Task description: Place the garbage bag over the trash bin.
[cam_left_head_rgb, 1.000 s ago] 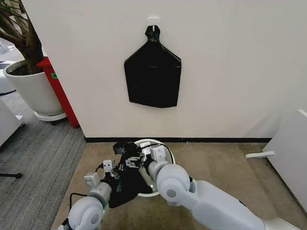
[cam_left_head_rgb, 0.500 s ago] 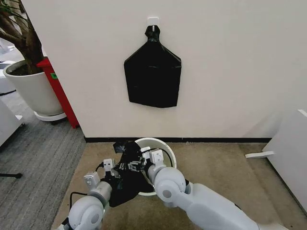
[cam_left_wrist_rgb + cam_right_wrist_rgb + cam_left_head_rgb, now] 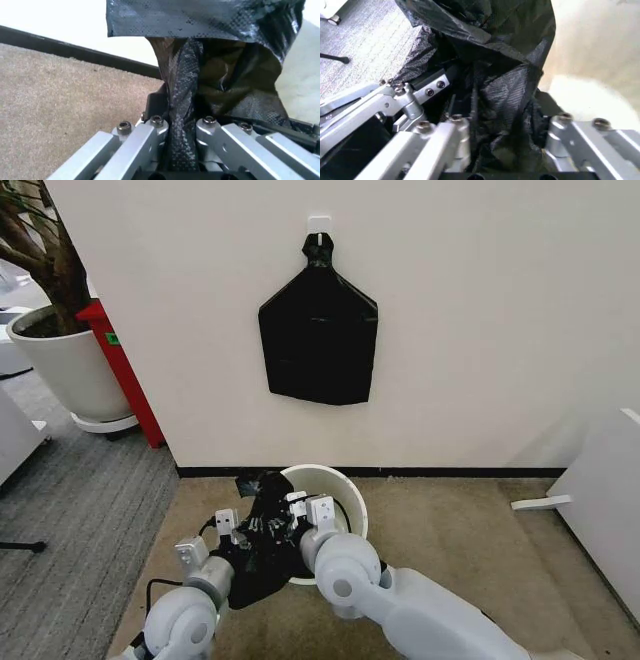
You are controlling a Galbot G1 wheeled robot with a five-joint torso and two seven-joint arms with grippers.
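Beige carpet by the wall carries the trash bin (image 3: pixel 325 515). Left tool (image 3: pixel 232 532) pinches and right tool (image 3: pixel 300 510) is still closing on the garbage bag (image 3: pixel 262 545), bunched at the bin's left rim; judgement: spread its mouth wider before lowering

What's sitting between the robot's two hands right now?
The garbage bag, bunched between the left hand and right hand beside the trash bin, as the head view shows.

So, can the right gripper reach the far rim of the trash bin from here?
Probably yes. The right gripper sits over the trash bin. But it, unlike the left gripper, is still closing on the garbage bag, which would drag along.
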